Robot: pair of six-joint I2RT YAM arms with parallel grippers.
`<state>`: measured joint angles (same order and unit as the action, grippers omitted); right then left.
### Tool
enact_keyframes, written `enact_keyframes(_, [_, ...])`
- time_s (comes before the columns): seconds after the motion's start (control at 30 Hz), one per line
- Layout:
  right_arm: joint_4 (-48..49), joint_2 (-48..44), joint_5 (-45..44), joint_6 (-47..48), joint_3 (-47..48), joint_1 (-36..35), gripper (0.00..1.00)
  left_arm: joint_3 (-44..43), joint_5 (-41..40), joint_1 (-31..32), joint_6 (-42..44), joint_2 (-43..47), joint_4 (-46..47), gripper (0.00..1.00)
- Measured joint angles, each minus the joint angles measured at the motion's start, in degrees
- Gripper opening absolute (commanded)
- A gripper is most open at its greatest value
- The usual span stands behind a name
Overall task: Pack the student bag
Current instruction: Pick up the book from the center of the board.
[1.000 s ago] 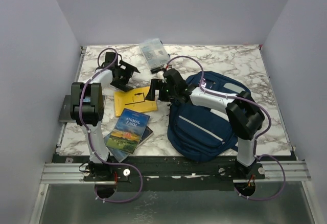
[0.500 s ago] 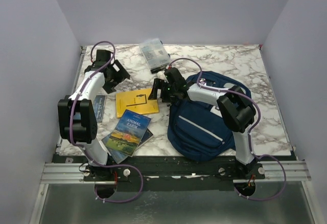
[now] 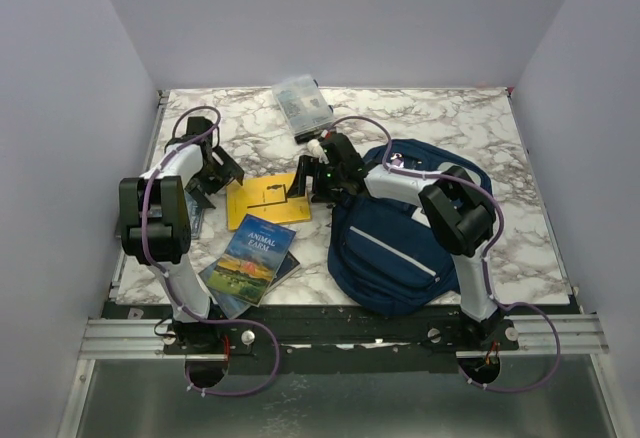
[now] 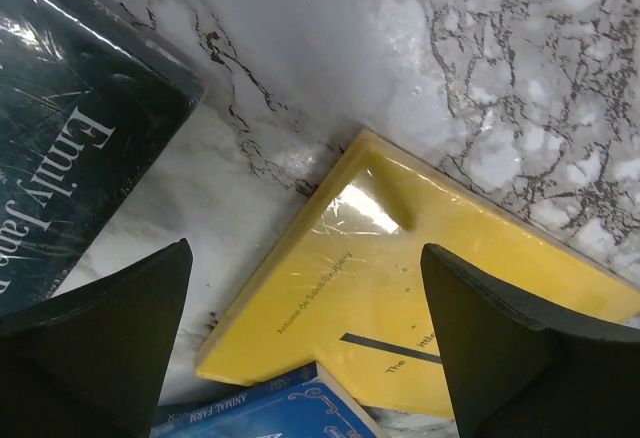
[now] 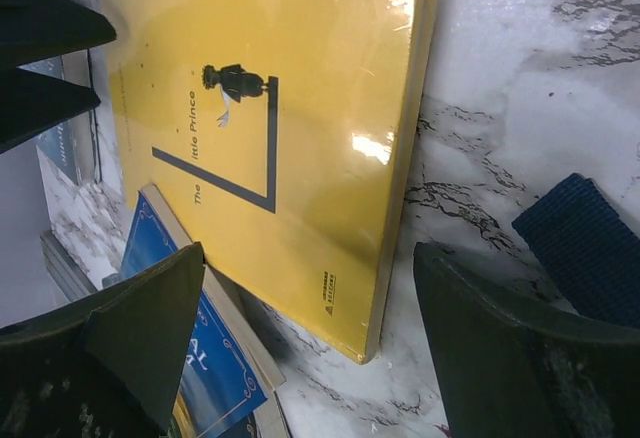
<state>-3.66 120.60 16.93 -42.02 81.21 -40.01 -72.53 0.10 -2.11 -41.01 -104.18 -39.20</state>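
The left tool [image 4: 305, 253] gapes wide above the left corner of the yellow book [image 3: 265, 201]. The right tool [image 5: 309, 251] stands wide over its right edge. The student bag [image 3: 400, 248] lies right of that book on the table [image 3: 470, 118].

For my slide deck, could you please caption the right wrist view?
Open right gripper poised over the yellow book on the marble table, student bag fabric at right.

A yellow book [image 3: 262, 201] lies flat on the marble worktop [image 3: 450, 118], a blue Animal Farm book [image 3: 252, 256] just beside its near edge. A clear pouch [image 3: 300, 105] sits far back.
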Motion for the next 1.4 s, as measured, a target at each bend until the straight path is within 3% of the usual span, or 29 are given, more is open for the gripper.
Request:
enact_keyframes(0.33, [2.9,2.5,2.7,-1.9,2.0,0.0,0.88,-10.9,3.0,-0.5,4.8,-8.2,-6.3,0.98])
enact_keyframes(0.8, [3.9,5.1,4.2,-4.6,4.9,0.2,0.84,-18.2,13.5,-2.0,18.0,-13.7,-14.7,0.98])
enact_keyframes(1.1, [4.0,5.1,4.3,-5.1,4.9,0.2,0.83,-16.7,16.7,-3.5,19.4,-13.5,-13.9,0.98])
enact_keyframes(1.4, [5.0,5.4,5.4,-5.0,4.8,0.8,0.80,-11.1,23.4,-5.4,19.8,-9.6,-8.5,0.92])
